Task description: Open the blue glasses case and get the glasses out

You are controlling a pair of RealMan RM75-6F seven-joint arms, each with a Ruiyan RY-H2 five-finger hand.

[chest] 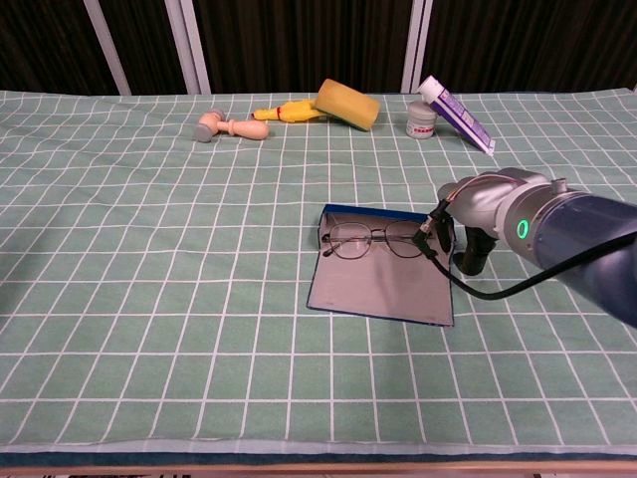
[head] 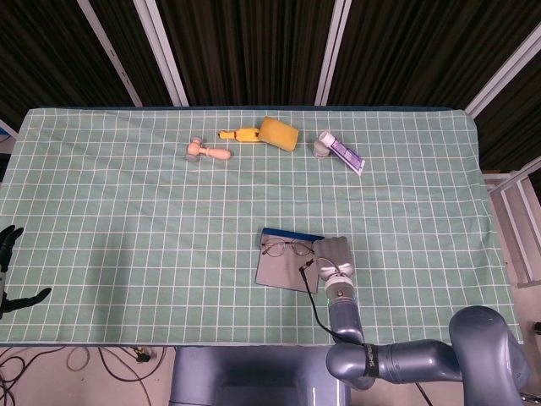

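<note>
The blue glasses case (chest: 381, 284) lies open and flat on the green checked cloth of the surface (chest: 149, 299), toward the near middle and a little right of centre. Its grey lining faces up as a broad panel, and a narrow blue edge shows along its far side. The glasses (chest: 374, 241) lie across the far part of that panel, just in front of the blue edge, unfolded enough that both thin-rimmed lenses and the bridge show; the frame is dark and slender.

The right hand (chest: 466, 244) sits at the case's right end, close beside the right tip of the glasses. Its dark fingers (chest: 471, 257) point down toward the cloth and are not closed on the frame. A black cable loops from the wrist over the case corner.

The left hand (head: 10, 269) shows only in the head view, over the left end of the surface, its fingers spread and holding nothing.

Along the far side lie a wooden mallet (chest: 223, 127), a yellow sponge (chest: 347, 104), a small jar (chest: 422, 122) and a tube (chest: 458, 113).
</note>
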